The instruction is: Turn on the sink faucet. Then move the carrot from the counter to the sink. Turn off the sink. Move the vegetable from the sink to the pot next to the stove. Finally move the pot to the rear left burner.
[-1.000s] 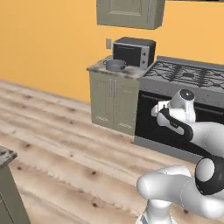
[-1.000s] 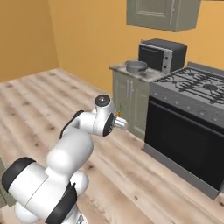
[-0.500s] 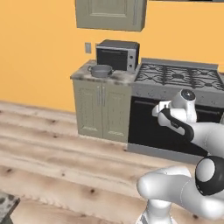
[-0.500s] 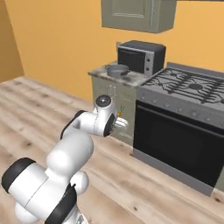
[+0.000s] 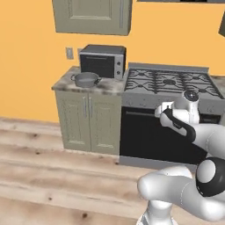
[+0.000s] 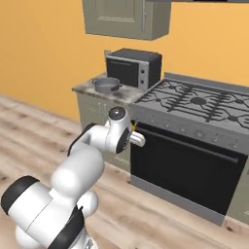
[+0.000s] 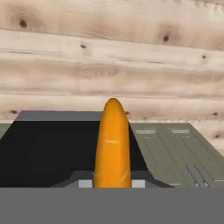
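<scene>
Claw [image 7: 112, 183] clamped on carrot [image 7: 112, 144], apparently near its base; the tip projects straight ahead. Beyond it: stove [image 7: 57, 148] door, cabinet [image 7: 175, 148], wood floor [image 7: 109, 57].

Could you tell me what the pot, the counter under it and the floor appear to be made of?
The pot looks like grey metal with a dull sheen, judging by its even grey colour and thin rim. The counter looks like polished granite or a stone-look laminate: speckled beige and brown. The floor looks like pale wood planks, with visible grain and dark knots.
</scene>
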Controlling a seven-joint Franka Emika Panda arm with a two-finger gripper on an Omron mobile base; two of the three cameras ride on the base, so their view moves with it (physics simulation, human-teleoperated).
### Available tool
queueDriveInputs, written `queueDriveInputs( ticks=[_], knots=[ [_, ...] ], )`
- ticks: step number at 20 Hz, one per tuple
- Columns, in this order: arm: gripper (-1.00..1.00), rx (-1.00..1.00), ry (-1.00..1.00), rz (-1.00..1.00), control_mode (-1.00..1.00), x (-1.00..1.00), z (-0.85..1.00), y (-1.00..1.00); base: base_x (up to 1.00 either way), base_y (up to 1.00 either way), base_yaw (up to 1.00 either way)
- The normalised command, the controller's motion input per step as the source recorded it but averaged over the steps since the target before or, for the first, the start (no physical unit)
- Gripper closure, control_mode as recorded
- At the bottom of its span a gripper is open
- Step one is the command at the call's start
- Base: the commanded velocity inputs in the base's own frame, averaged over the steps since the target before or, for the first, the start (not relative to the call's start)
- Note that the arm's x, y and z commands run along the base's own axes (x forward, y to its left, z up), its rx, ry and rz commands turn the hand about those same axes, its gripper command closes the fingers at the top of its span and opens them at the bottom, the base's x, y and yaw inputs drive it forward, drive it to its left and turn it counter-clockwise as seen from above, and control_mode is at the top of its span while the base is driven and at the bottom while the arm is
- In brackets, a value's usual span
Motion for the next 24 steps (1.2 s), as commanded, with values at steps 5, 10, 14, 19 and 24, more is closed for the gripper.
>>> queueDriveInputs(
  ticks=[5, 10, 14, 19, 24],
  knots=[
    [1.00, 0.00, 0.00, 0.00, 1.00, 0.00, 0.00, 0.00, 0.79, 0.16, -0.23],
    [1.00, 0.00, 0.00, 0.00, 1.00, 0.00, 0.00, 0.00, 0.34, 0.18, -0.24],
    [1.00, 0.00, 0.00, 0.00, 1.00, 0.00, 0.00, 0.00, 0.11, 0.27, -0.21],
    [1.00, 0.00, 0.00, 0.00, 1.00, 0.00, 0.00, 0.00, 0.31, 0.39, -0.19],
    [1.00, 0.00, 0.00, 0.00, 1.00, 0.00, 0.00, 0.00, 0.68, 0.36, -0.18]
  ],
)
